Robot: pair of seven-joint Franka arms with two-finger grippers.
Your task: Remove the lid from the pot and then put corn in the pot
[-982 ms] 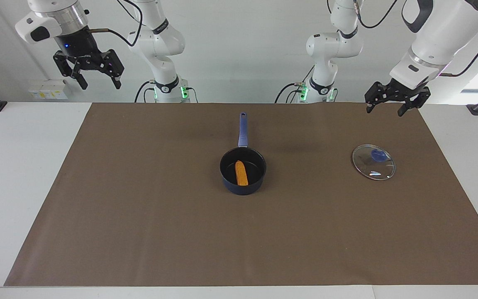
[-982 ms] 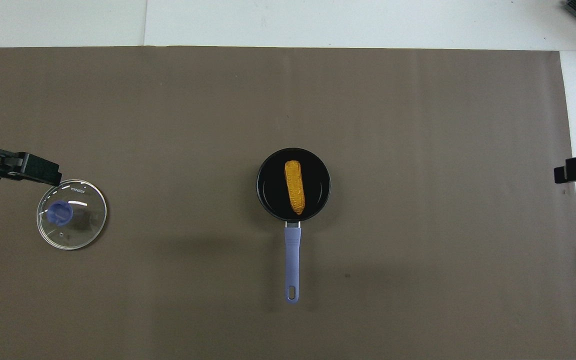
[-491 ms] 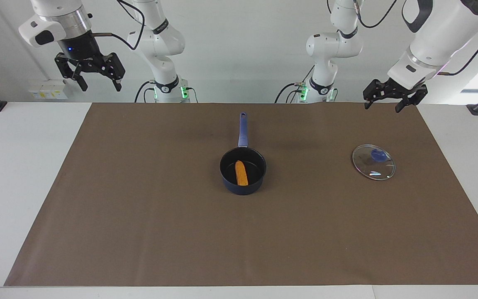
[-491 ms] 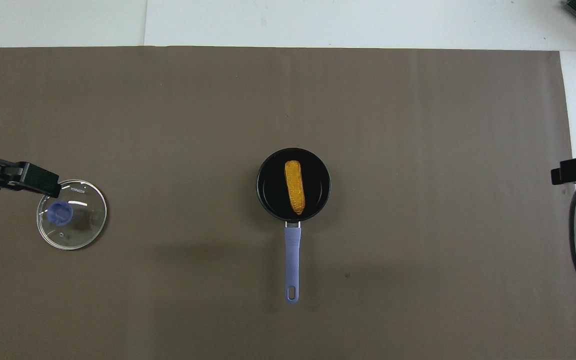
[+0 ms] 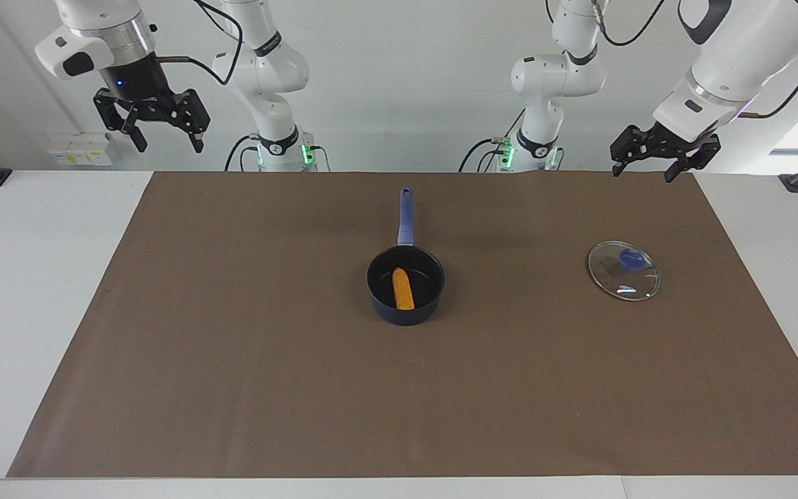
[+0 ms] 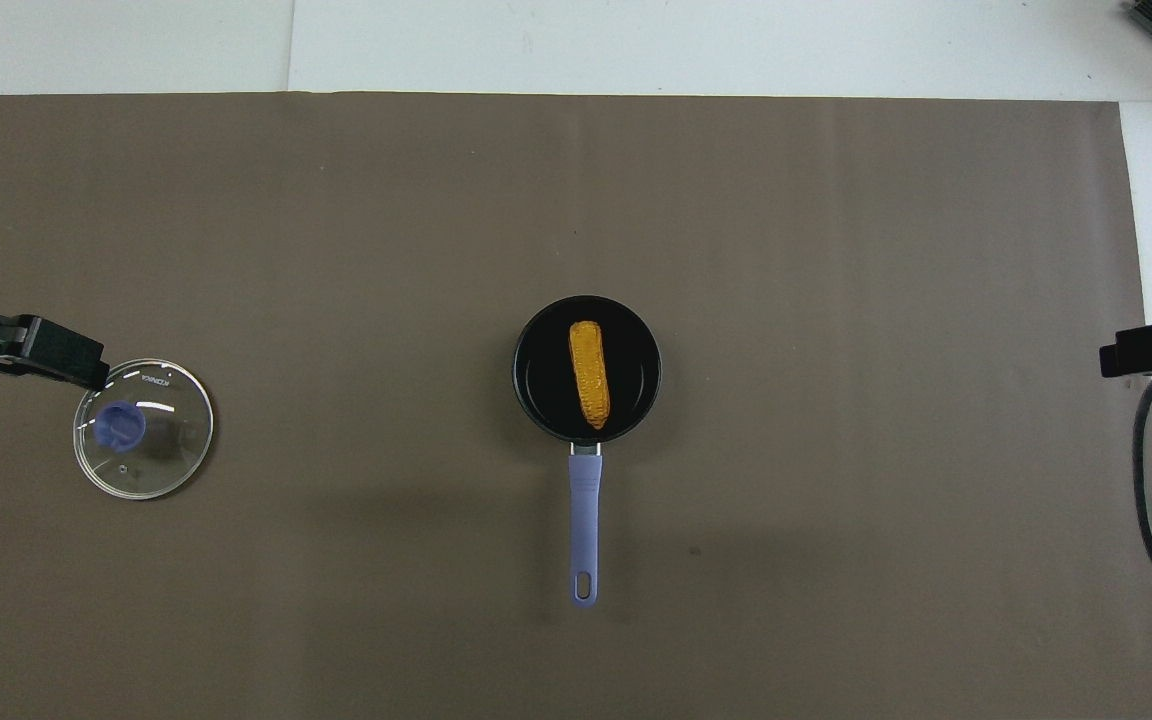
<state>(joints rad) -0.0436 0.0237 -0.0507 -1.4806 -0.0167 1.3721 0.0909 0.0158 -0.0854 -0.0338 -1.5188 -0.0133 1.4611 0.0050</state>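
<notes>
**Corn in the pot, lid set aside, both my arms raised**

The pot [image 5: 406, 284] sits at the middle of a brown mat [image 5: 233, 388], its long blue handle pointing toward me. The corn [image 5: 403, 289] lies flat on the pot's black floor, lengthwise along the handle's line, wholly inside the rim. The lid [image 5: 623, 270] rests flat on the mat, knob up, well apart from the pot, toward my left arm's end of the table.

My left gripper [image 5: 650, 165] hangs in the air with its fingers apart and empty, above the mat's edge at that end. From overhead one fingertip seems to overlap the lid's rim, but the facing view shows it raised well clear. My right gripper [image 5: 166, 133] hangs high above my right arm's end of the table, fingers spread, holding nothing.

I judge both parts of the task done. What remains is parking the arms: I should keep them high, so no finger brushes the glass lid or the handle.
</notes>
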